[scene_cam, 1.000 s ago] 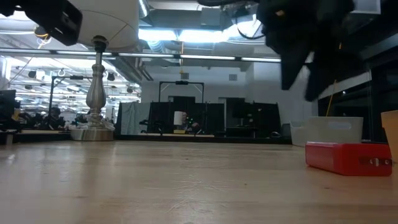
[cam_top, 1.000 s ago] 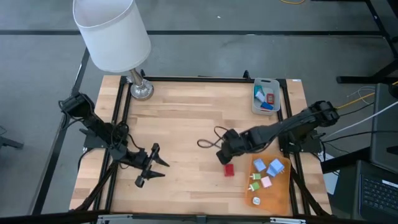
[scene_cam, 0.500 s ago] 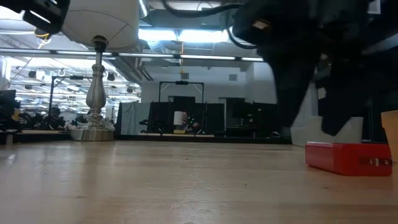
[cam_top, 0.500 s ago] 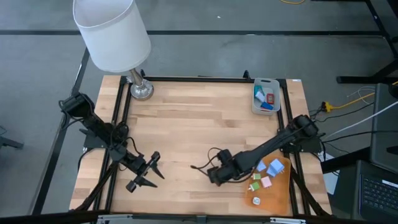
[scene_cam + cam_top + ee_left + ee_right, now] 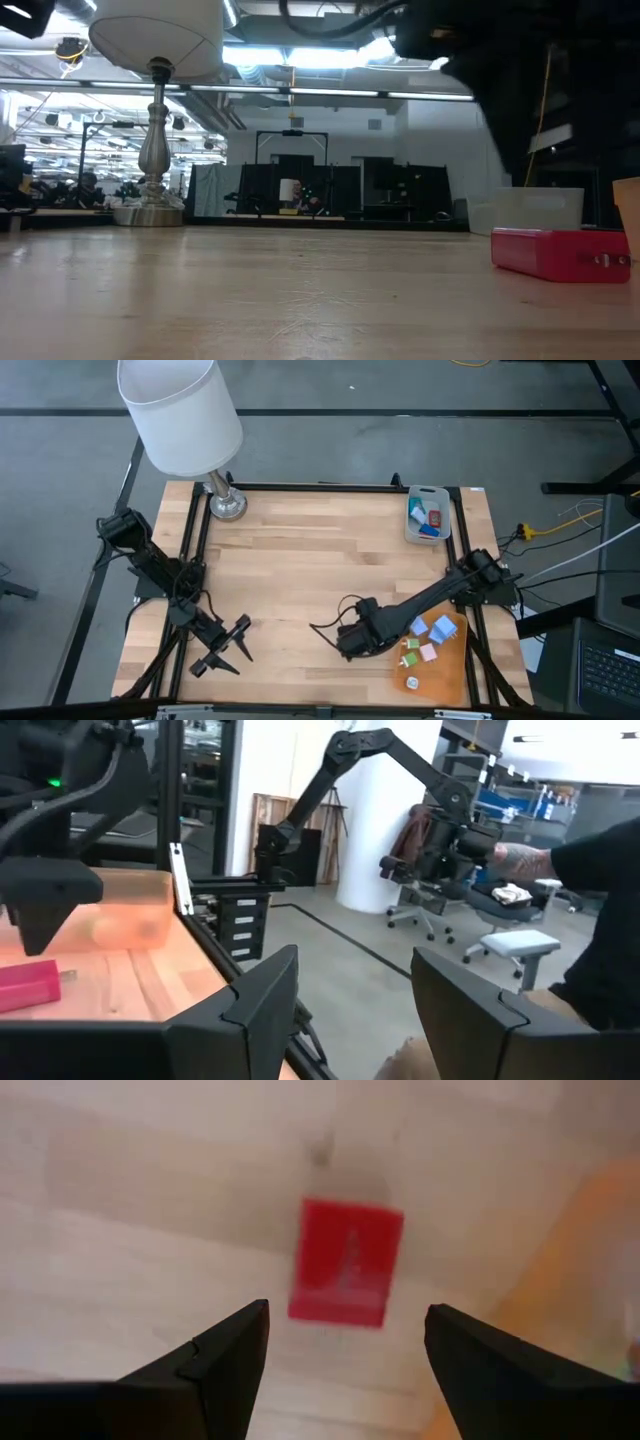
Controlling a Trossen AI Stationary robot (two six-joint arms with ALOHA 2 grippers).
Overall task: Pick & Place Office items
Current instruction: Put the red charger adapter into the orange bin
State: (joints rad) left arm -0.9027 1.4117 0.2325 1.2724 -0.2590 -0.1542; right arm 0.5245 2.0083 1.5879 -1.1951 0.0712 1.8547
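No brand, label or writing can be read on anything in view. The right gripper (image 5: 345,1340) hangs low over the wooden table (image 5: 300,560) in the lower middle of the high view, its two fingers spread apart and empty, framing the red block (image 5: 346,1262) that lies flat on the wood just ahead of them, untouched. In the low view this red block sits at the right edge. The left gripper (image 5: 222,650) waits at the lower left of the high view, fingers parted and holding nothing. More small pieces (image 5: 428,638) lie on the orange sheet (image 5: 455,660) at lower right, and others rest in the grey tray (image 5: 428,494) at upper right.
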